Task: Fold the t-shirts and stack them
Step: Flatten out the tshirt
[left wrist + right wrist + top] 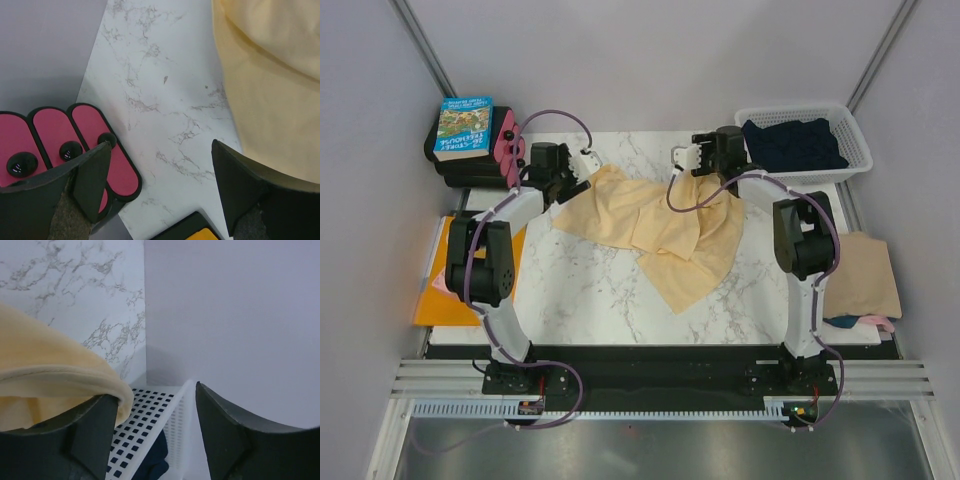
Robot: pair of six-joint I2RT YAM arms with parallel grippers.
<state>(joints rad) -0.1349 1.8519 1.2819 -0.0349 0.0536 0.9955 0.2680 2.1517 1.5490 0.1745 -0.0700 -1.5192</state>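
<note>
Fingers of my left gripper (pixel 160 155) gape wide, empty; my right gripper (pixel 152 405) stands open, pale yellow t-shirt (pixel 45 375) draping and hiding one fingertip, navy t-shirt (pixel 155 460) mostly cut off below.

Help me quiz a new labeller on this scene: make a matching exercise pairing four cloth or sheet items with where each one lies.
Things:
1. pale yellow t-shirt
2. dark navy t-shirt
3. tan t-shirt
4. orange sheet

Places:
A. inside the white basket
B. at the left edge, beside the left arm
C. spread across the middle of the marble table
D. at the right edge, beside the right arm

Pairs: 1-C, 2-A, 3-D, 4-B
</note>
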